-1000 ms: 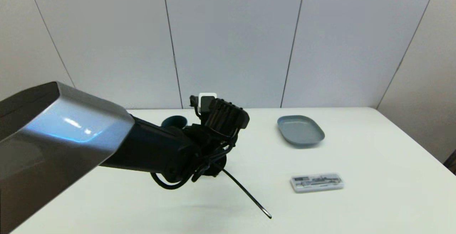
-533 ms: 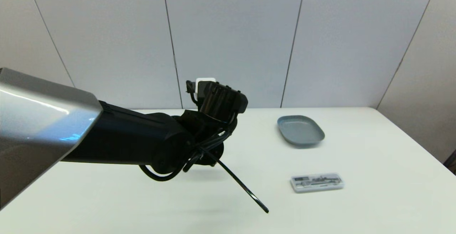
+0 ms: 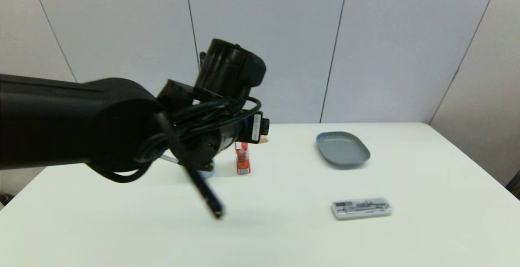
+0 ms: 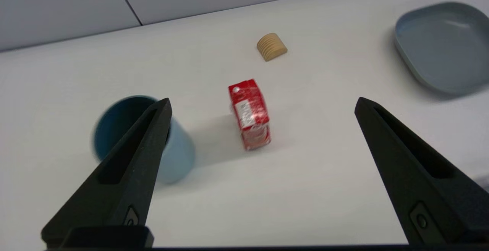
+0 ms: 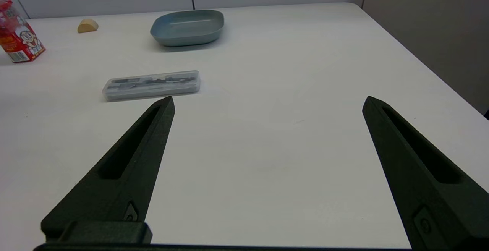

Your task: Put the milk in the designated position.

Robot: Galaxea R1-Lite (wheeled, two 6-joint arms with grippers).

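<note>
Near the table's middle-left, toward the far edge, stood the milk, a small red carton, upright on the white table, w/ nothing gripping it. Its narrow side faced my head cam; from my right wrist cam its broad face w/ a white cartoon figure showed.

Just beside the carton, on my left, stood a light-blue cup, open end up, apart from the carton w/ a gap of bare table between. A small tan half-round block lay farther back, near the carton but not touching.

My left gripper hung above the table, on the near side of the carton and cup, fingers spread wide & holding nothing. From the wrist cam the carton sat roughly between the two fingertips but farther off. My left arm crossed the head view from the left, hiding most of the cup.

Well apart on my right lay a grey-blue dish w/ nothing visible in it, and nearer me a clear flat case.

My right gripper sat low over the near-right table, fingers wide apart, nothing between them.
</note>
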